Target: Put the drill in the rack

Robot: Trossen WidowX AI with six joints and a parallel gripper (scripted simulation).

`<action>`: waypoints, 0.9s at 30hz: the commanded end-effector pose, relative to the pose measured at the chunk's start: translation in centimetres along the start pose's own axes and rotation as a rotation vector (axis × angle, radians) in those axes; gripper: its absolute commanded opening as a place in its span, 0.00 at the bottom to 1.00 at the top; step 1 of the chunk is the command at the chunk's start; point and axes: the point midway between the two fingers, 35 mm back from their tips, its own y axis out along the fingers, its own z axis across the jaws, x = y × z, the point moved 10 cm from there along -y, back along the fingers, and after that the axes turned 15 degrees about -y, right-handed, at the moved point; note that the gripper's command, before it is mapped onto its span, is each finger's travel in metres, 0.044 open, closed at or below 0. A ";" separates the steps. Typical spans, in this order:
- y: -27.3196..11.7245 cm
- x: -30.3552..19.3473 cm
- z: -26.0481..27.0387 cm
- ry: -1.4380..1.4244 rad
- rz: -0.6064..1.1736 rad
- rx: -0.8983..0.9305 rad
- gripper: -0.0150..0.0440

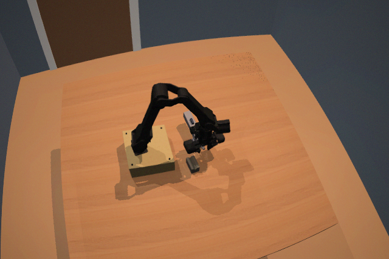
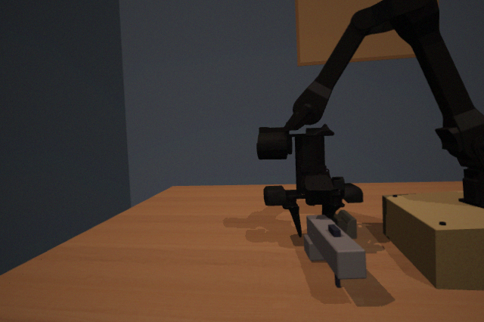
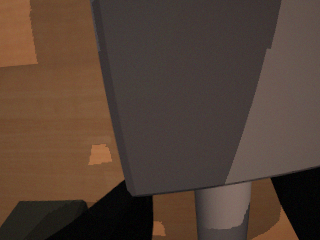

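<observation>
A long grey housing (image 1: 188, 118) (image 2: 326, 238) (image 3: 185, 100) stands raised above the table, with a small dark key (image 1: 191, 121) (image 2: 334, 230) on its top. The drill (image 3: 222, 210), a grey cylinder, sticks out of the housing's end in the wrist view. My gripper (image 1: 204, 149) (image 3: 211, 171) points down at that end. Its fingers are partly open, one on each side of the drill, with gaps visible beside it. In the exterior view one finger is partly hidden behind the housing. The dark grooved rack (image 1: 192, 165) (image 2: 348, 224) (image 3: 40, 220) stands beside the gripper.
The arm's yellowish base box (image 1: 152, 146) (image 2: 457, 255) stands close to the rack and the housing. The wooden table (image 1: 125, 224) (image 2: 136, 271) lies under everything, with the arm's shadows across it.
</observation>
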 end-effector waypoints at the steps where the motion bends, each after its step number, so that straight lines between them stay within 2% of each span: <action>1: 0.0 0.0 0.0 0.000 0.000 0.000 0.47; 4: 0.0 0.0 0.0 0.000 0.000 0.000 0.33; 11: 0.0 0.0 0.0 0.000 0.000 0.000 0.25; 27: 0.1 -1.9 0.5 0.005 -0.003 0.005 0.25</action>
